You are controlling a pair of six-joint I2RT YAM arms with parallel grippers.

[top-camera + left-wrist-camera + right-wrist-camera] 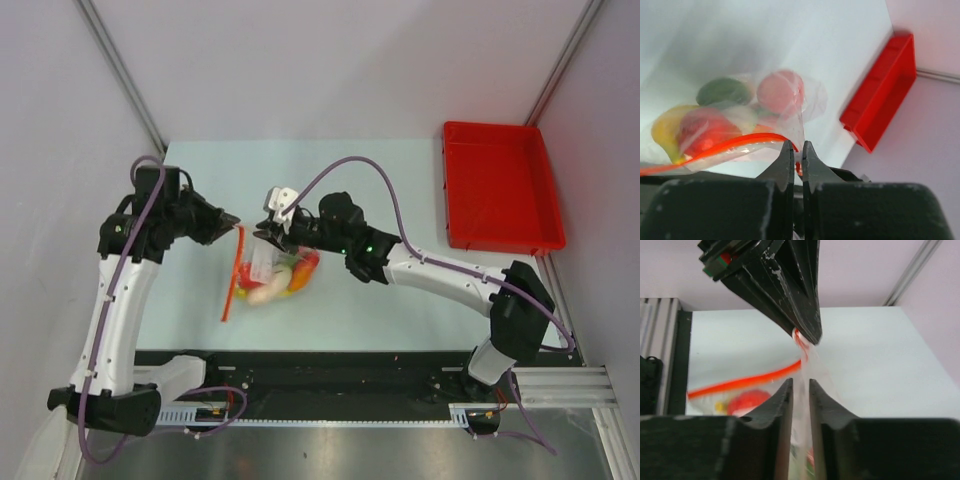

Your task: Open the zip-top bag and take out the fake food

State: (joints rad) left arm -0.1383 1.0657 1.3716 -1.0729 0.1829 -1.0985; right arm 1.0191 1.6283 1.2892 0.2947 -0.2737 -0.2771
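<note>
The clear zip-top bag point(268, 272) with its red-orange zip strip point(234, 272) hangs between both grippers above the table. Fake food point(280, 280) shows through it: a white piece, yellow, red and orange pieces. In the left wrist view the food point(715, 120) looks red, yellow, green and pink. My left gripper point(236, 222) is shut on the bag's top corner by the strip point(740, 142). My right gripper point(268, 236) is slightly open around the clear plastic point(801, 390) of the bag's edge, facing the left gripper's fingers point(800, 305).
A rigid red tray point(500, 185) sits at the back right of the table; it also shows in the left wrist view point(885, 85). White walls enclose the table on three sides.
</note>
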